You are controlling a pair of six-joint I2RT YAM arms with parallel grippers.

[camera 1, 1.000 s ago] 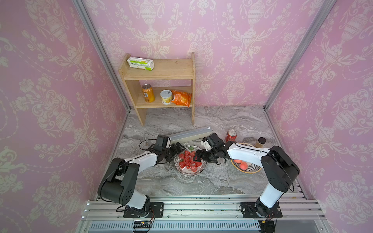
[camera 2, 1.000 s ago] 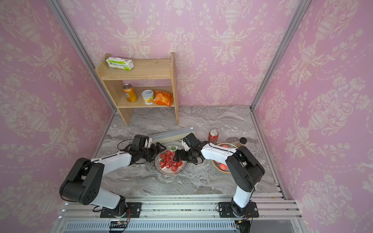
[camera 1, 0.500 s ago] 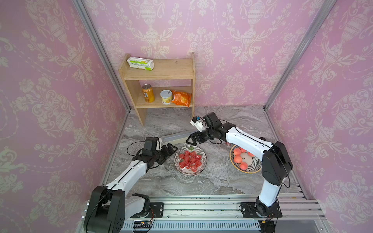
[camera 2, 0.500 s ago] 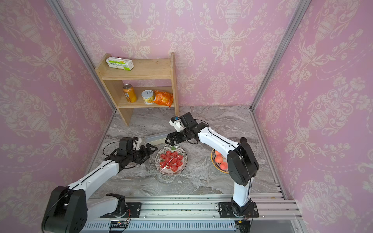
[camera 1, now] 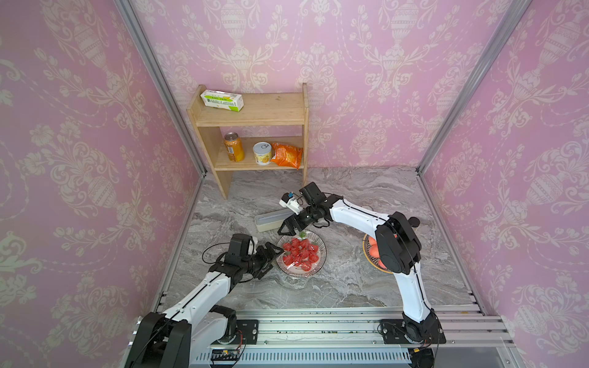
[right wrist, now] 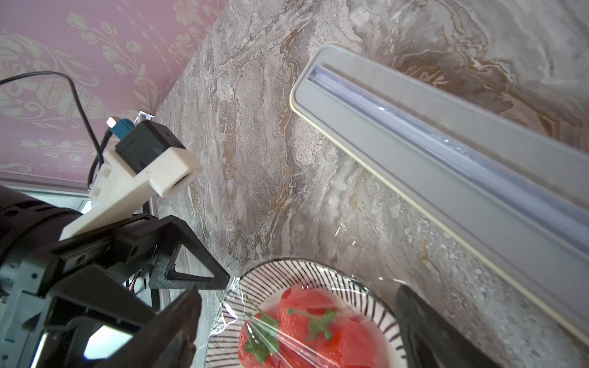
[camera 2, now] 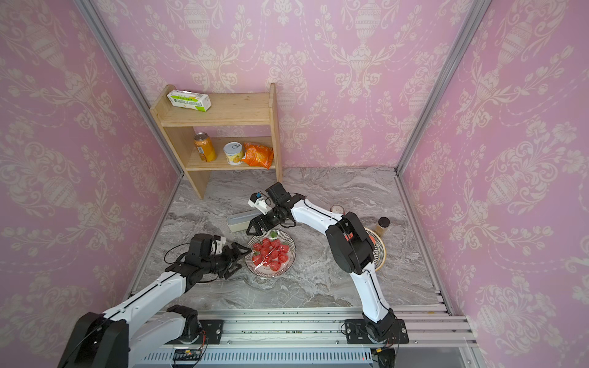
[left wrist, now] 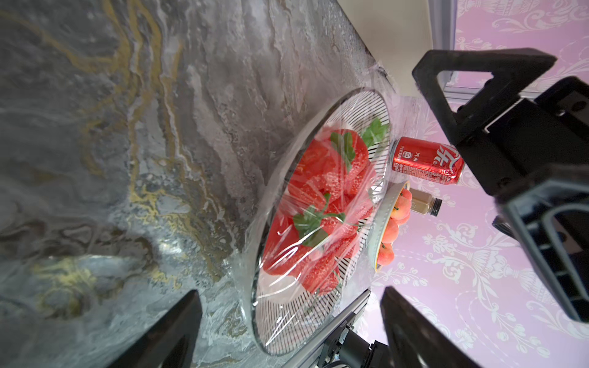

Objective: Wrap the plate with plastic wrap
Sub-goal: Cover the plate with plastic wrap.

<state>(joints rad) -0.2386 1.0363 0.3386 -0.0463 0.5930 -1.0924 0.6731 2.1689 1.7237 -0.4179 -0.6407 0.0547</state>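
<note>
Plastic wrap (left wrist: pixel 318 220), crinkly, over round striped plate (left wrist: pixel 287 321); L fingers (left wrist: pixel 165 334), R fingers (right wrist: pixel 172 331) spread.

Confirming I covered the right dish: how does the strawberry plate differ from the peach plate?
The strawberry plate lies under crinkly plastic wrap; the peach plate shows no film that I can see. The strawberry plate is nearly all in view; the peach plate is partly hidden behind the right arm in both top views. The peach plate has a yellow edge, the strawberry plate a dark one. Both are round, striped and hold fruit.
</note>
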